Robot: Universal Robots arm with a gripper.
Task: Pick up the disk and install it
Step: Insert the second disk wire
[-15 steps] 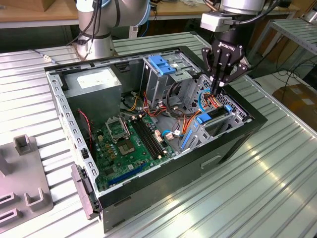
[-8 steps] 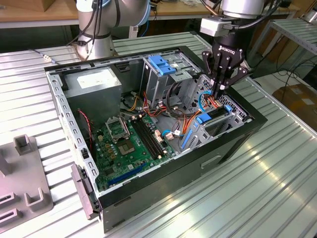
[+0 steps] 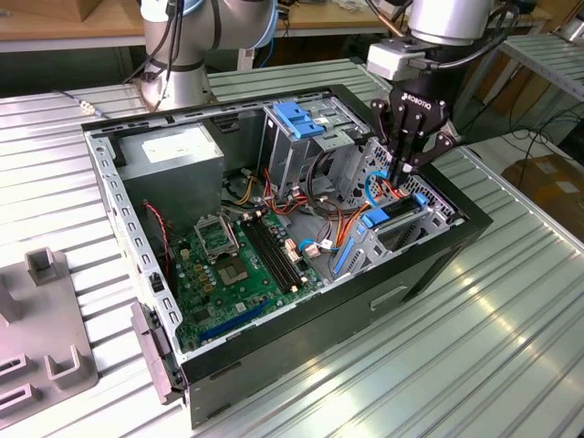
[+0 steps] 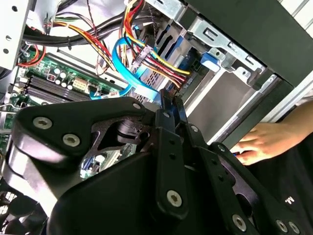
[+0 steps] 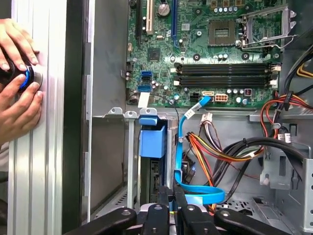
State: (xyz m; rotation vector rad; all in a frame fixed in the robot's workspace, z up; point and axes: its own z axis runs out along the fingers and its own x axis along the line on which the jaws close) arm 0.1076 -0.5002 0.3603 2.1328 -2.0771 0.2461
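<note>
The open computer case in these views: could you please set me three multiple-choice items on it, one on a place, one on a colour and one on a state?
1. Where is the gripper? A over the power supply; B in the drive bay at the exterior view's right end; C above the bare table.
2. What colour is the flat cable by the jaws? A blue; B white; C green.
3. The computer case is: A closed; B open, motherboard exposed; C upright.
Answers: B, its jaws reach down among the bay's metal walls; A, bright blue in both wrist views; B, the board lies in plain sight.
</note>
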